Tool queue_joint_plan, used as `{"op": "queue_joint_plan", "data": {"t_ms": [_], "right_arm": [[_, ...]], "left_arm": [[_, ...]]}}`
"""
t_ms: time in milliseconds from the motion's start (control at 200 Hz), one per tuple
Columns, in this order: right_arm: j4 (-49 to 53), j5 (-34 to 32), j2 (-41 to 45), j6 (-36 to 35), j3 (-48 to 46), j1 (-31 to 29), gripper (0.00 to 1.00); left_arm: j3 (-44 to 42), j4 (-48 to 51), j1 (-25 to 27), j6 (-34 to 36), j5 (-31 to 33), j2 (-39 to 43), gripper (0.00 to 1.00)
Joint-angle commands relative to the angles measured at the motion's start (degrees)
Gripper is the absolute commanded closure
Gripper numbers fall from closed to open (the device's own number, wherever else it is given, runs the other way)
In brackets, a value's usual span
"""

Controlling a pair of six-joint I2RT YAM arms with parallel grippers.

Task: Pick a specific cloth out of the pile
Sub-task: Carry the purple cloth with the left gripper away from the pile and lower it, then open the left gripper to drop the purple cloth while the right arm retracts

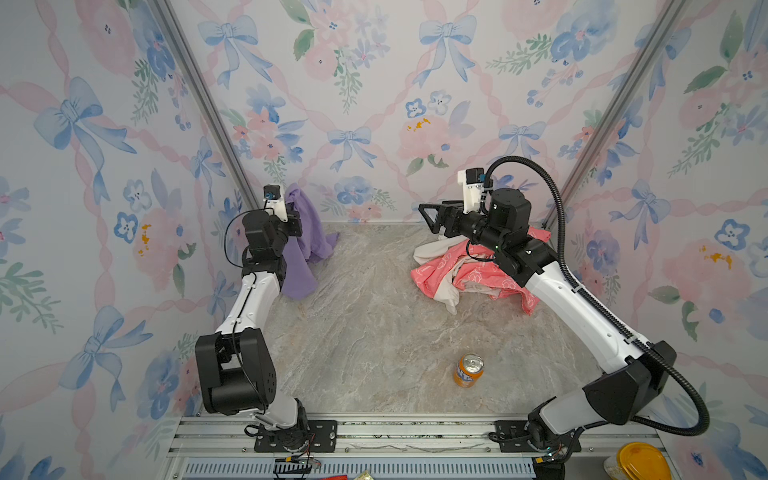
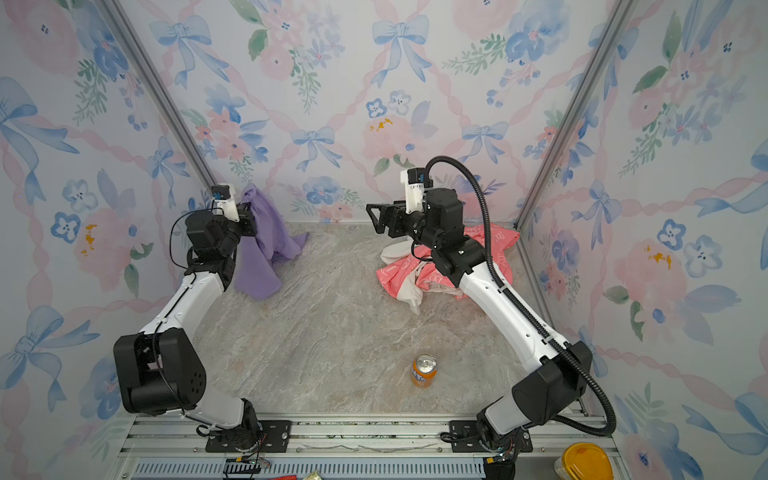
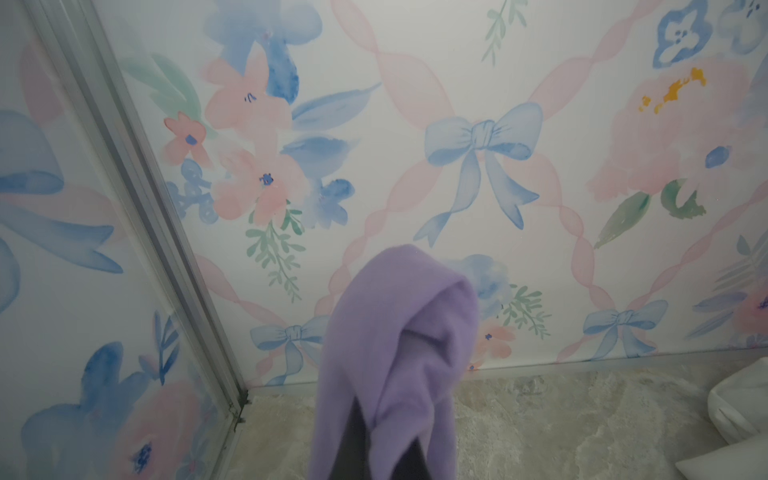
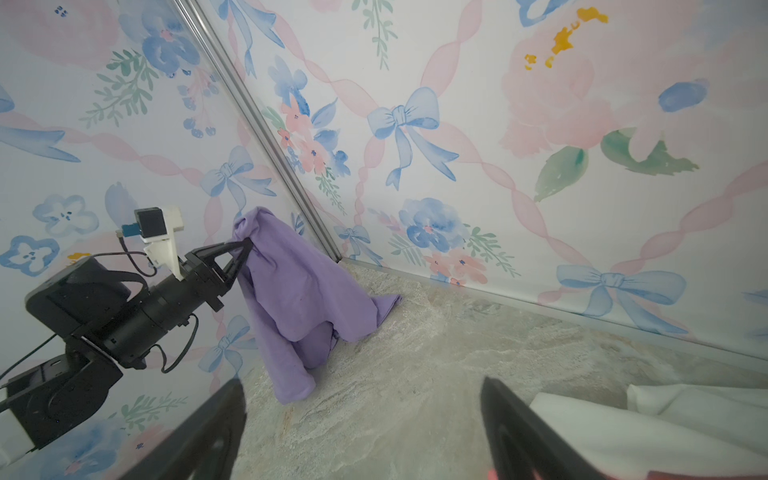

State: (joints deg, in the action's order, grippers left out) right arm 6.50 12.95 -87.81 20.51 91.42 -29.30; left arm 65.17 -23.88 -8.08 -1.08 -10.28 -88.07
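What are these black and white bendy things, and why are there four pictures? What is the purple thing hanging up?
Those are two robot arms, each ending in a pincher called a gripper. Two pictures look down from a camera above, side by side like two eyes. The other two come from small cameras on the arms' wrists. The left gripper is shut on a plain lavender-purple soft cloth, holding it up near the back corner; its lower end trails on the marbled grey table. The right gripper is open and empty, raised beside the pile of clothes: a coral-pink garment with white print and a cream-white cloth. An orange drink can stands alone near the front.
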Motion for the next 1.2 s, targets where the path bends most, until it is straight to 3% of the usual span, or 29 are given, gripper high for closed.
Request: {"op": "queue_joint_plan", "data": {"t_ms": [0, 365, 640, 825, 1060, 1195], "right_arm": [[0.5, 1.2, -1.5, 0.2, 2.4, 0.1, 0.10], [0.2, 2.7, -3.6, 2.4, 3.2, -0.3, 0.07], [0.6, 2.7, -3.5, 3.0, 2.6, -0.7, 0.06], [0.9, 2.6, -2.3, 2.8, 0.9, -0.8, 0.06], [2.0, 1.8, -0.4, 1.9, -1.7, -0.8, 0.03], [1.9, 0.7, 1.2, 1.1, -4.1, -0.7, 0.00]], "left_arm": [[-4.5, -1.8, -0.2, -3.0, -1.6, -1.3, 1.00], [-15.4, -1.6, -0.1, -13.6, -7.6, -6.8, 1.00], [-11.5, 11.7, -0.1, -16.0, -8.3, -14.8, 1.00], [-10.9, 13.8, -0.1, -17.6, -7.7, -17.7, 1.00], [-8.8, 15.2, -0.1, -16.4, -10.5, -18.7, 0.83], [-8.2, 14.6, 0.4, -14.2, -10.1, -13.3, 0.61]]}}
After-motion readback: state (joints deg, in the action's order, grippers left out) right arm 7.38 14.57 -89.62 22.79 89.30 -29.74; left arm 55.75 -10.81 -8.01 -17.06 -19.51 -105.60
